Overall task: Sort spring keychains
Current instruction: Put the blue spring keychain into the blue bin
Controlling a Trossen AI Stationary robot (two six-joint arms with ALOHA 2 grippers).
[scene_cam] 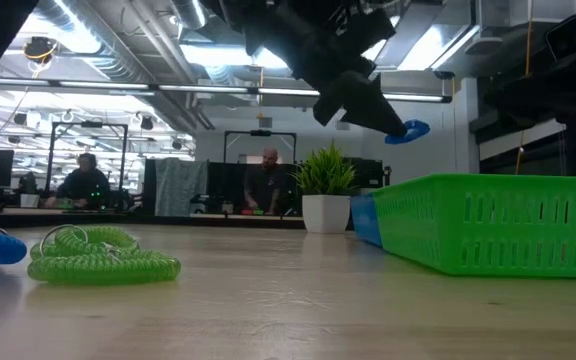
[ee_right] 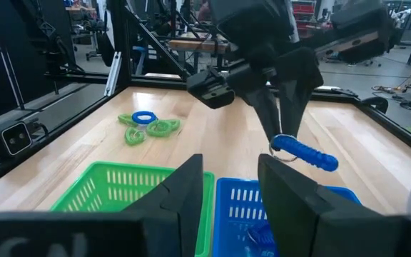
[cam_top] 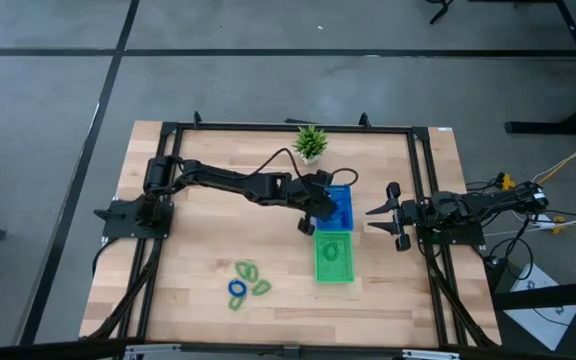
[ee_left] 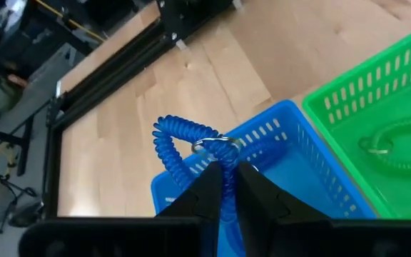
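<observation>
My left gripper (cam_top: 310,218) hangs over the blue tray (cam_top: 342,206), shut on a blue spring keychain (ee_left: 171,140). The low view shows that keychain (scene_cam: 408,130) high above the table. A green tray (cam_top: 334,260) sits just in front of the blue one, with a green keychain (ee_left: 393,146) lying in it. Three green keychains (cam_top: 247,270) and a blue one (cam_top: 236,290) rest flat on the wood near the front edge. My right gripper (ee_right: 230,193) waits open at the table's right side, beside the trays. My left gripper pinches the blue keychain between its two fingers (ee_left: 207,187), at the end with the metal ring (ee_left: 216,145). The fingers come from above, pointing down (ee_right: 280,118). The keychain is lifted clear over the blue tray, its coil (ee_right: 307,152) sticking out sideways.
A small potted plant (cam_top: 311,142) stands at the far edge behind the trays. A black frame (cam_top: 423,190) runs around the table. Bare wood lies left of the trays and around the loose keychains. People sit at desks in the room beyond (scene_cam: 268,185).
</observation>
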